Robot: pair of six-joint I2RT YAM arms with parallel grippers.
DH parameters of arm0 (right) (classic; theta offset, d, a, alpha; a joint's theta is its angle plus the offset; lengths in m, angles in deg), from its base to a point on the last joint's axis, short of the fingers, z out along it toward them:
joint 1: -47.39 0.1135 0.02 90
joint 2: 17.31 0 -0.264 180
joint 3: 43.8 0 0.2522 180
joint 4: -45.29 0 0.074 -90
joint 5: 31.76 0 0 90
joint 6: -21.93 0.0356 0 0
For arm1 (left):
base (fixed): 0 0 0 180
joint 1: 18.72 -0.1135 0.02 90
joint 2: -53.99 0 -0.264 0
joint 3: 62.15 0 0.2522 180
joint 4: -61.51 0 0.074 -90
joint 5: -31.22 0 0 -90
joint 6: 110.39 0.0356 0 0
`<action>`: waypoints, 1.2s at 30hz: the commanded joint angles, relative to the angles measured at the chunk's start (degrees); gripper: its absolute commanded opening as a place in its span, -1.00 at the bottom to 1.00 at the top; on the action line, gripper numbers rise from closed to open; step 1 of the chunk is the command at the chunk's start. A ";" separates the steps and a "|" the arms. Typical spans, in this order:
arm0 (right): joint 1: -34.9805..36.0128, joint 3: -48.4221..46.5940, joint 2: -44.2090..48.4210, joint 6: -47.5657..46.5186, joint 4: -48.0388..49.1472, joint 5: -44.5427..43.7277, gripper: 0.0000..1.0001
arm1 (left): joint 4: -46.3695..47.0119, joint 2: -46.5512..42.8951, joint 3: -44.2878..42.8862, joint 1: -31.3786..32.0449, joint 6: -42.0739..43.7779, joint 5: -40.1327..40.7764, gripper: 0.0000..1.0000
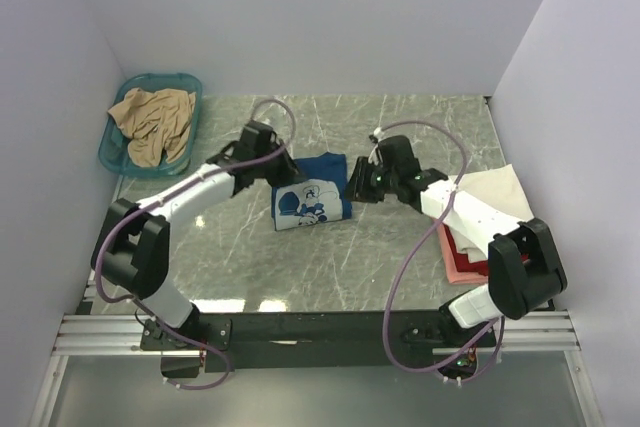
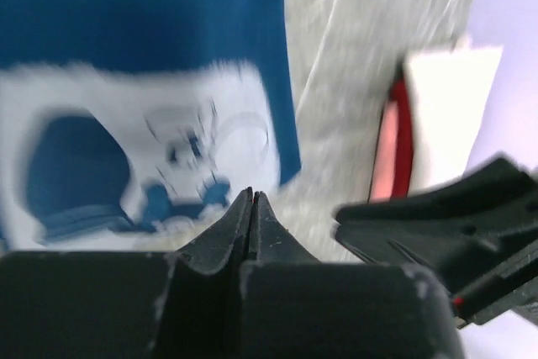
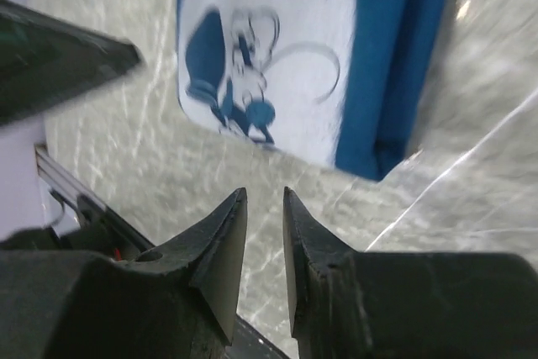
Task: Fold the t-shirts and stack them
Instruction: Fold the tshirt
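The folded blue shirt [image 1: 310,202] lies loose left of the stack of folded shirts [image 1: 495,189], the left gripper [image 2: 253,208] pinched shut on nothing and the right gripper [image 3: 264,208] narrowly parted and empty, so a shallow, one-sided grab could spill the fold on the way to that stack.

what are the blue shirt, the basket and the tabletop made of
Blue shirt: soft matte cloth, probably cotton; it lies folded flat and carries a white print. Basket: teal plastic, judging by its rigid rim and slight see-through sheen. Tabletop: grey marble look, glossy with white veins; possibly laminate.
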 commanded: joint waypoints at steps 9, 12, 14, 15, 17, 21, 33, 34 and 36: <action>1.73 -1.60 -10.08 1.11 5.81 -0.14 -0.50 | 3.72 10.94 -3.52 4.11 0.01 0.75 -0.99; 0.06 -2.30 -15.79 0.58 5.72 0.56 -0.53 | 2.93 17.52 -5.91 4.11 0.89 1.01 -0.99; -1.43 -1.52 -17.12 0.58 6.59 0.56 -0.53 | 2.67 19.65 -6.53 3.67 0.81 1.19 -0.99; -1.96 -0.99 -18.35 0.67 7.03 0.56 -0.53 | 2.84 21.14 -6.70 3.49 0.72 1.01 -0.99; -3.45 -0.28 -19.58 0.76 7.56 1.26 -0.53 | 3.71 21.94 -6.27 3.14 0.37 0.66 -0.99; -3.98 -0.20 -19.16 -0.12 6.95 0.91 -0.53 | 3.54 20.90 -6.00 2.96 0.81 0.92 -0.99; -3.98 -6.51 -15.02 -3.98 3.52 -2.08 -0.11 | 1.17 8.95 -2.93 3.05 1.34 1.45 -0.89; -3.98 -7.22 -15.63 -5.12 3.43 -2.51 0.02 | 1.69 8.50 -2.23 3.75 1.07 1.10 -0.89; -3.98 -9.76 -17.74 -6.09 2.65 -2.95 0.11 | 2.40 8.15 -0.38 4.72 0.20 0.75 -0.90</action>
